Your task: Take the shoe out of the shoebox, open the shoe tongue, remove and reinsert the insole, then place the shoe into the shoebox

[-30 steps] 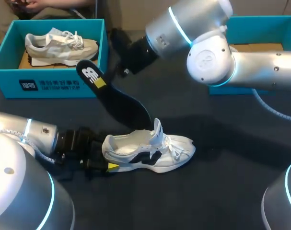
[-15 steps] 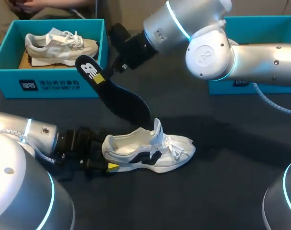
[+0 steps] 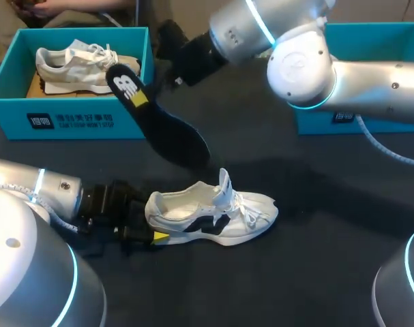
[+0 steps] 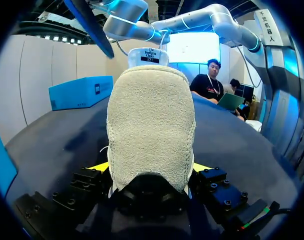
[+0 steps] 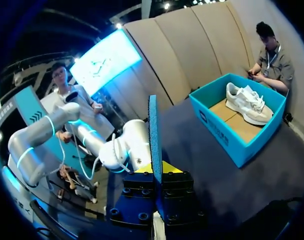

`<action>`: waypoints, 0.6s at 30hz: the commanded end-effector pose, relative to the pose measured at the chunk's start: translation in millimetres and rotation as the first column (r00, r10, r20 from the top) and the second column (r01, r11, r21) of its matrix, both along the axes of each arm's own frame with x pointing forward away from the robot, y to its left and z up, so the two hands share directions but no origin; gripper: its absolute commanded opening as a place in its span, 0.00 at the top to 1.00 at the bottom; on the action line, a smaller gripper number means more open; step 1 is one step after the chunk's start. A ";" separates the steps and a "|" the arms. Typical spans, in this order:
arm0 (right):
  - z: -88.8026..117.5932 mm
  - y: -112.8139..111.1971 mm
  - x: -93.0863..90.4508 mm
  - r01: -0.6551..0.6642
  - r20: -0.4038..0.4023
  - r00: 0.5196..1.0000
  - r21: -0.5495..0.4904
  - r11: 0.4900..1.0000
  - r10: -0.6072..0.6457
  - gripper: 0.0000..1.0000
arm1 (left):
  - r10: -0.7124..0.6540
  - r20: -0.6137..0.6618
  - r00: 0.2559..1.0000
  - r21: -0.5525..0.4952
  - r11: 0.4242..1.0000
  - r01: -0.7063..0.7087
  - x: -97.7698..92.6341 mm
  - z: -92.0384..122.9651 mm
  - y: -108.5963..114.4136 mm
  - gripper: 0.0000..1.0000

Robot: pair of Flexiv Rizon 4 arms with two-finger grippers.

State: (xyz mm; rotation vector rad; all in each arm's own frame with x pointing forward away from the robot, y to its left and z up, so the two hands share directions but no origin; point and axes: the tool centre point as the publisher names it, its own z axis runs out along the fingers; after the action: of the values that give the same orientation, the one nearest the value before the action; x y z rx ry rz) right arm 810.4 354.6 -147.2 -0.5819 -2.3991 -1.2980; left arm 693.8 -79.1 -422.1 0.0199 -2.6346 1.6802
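A white shoe (image 3: pixel 217 212) stands upright on the dark table (image 3: pixel 316 231), toe to the right, tongue pulled up. My left gripper (image 3: pixel 151 233) is at its heel; in the left wrist view the fuzzy heel (image 4: pixel 150 130) fills the gap, with a yellow fingertip (image 4: pixel 98 166) pressed on each side. My right gripper (image 3: pixel 144 102) is shut on a black insole (image 3: pixel 162 129) near its heel end, holding it tilted in the air above and behind the shoe. The right wrist view shows the insole (image 5: pixel 153 132) edge-on between the shut fingers of the gripper (image 5: pixel 154 169).
A teal shoebox (image 3: pixel 70 122) at the back left holds a second pale shoe (image 3: pixel 84 65). Another teal box (image 3: pixel 370 41) stands at the back right, partly behind my right arm (image 3: pixel 309 68).
My right arm has lifted the insole a little, up and away from the shoe towards the back. The left arm and the shoe have stayed still.
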 end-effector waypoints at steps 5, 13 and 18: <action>38.6 -19.2 6.8 0.026 -0.068 0.998 0.115 0.993 -0.018 1.00 | 0.000 0.000 1.000 0.003 1.000 0.000 -0.2 -1.0 -0.9 1.00; 73.4 -37.9 9.3 0.008 -0.151 0.988 0.256 0.967 0.032 1.00 | 0.000 0.000 1.000 0.003 1.000 0.000 -0.2 -1.0 -0.9 1.00; 91.7 -51.9 9.4 0.055 -0.172 0.985 0.350 0.935 0.006 1.00 | 0.000 0.000 1.000 0.003 1.000 0.000 -0.2 -1.0 -0.9 1.00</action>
State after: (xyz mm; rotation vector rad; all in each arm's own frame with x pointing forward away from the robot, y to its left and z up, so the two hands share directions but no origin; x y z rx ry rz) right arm 828.6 314.8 -55.0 -0.5775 -1.9991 -1.5129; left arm 693.8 -79.0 -422.2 0.0200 -2.6347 1.6802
